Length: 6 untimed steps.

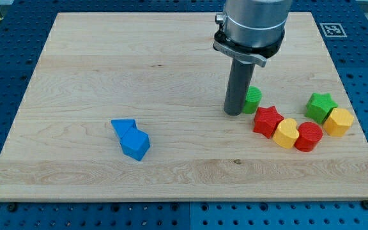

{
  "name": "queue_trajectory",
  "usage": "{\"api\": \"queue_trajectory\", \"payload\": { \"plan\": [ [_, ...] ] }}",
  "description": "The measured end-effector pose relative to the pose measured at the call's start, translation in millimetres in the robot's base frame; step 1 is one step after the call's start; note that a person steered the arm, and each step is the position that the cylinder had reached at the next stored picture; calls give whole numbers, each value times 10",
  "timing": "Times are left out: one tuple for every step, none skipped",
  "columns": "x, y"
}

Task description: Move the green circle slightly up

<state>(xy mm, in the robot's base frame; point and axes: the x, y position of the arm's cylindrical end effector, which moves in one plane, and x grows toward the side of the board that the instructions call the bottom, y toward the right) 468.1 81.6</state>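
The green circle (253, 99) sits right of the board's middle, partly hidden behind my rod. My tip (234, 112) rests on the board at the circle's left edge, touching or nearly touching it. Just below and right of the circle lies a red star (268, 120).
A yellow block (287, 133) and a red round block (309, 136) lie in a row right of the red star. A green star (320, 106) and a yellow hexagon block (338, 121) sit further right. Two blue blocks (131, 138) lie together at lower left. The wooden board's (107, 64) right edge is near.
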Motion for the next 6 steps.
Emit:
{"api": "queue_trajectory", "payload": {
  "plan": [
    [-115,1],
    [-128,17],
    [-137,17],
    [11,33],
    [199,166],
    [296,397]
  ]
}}
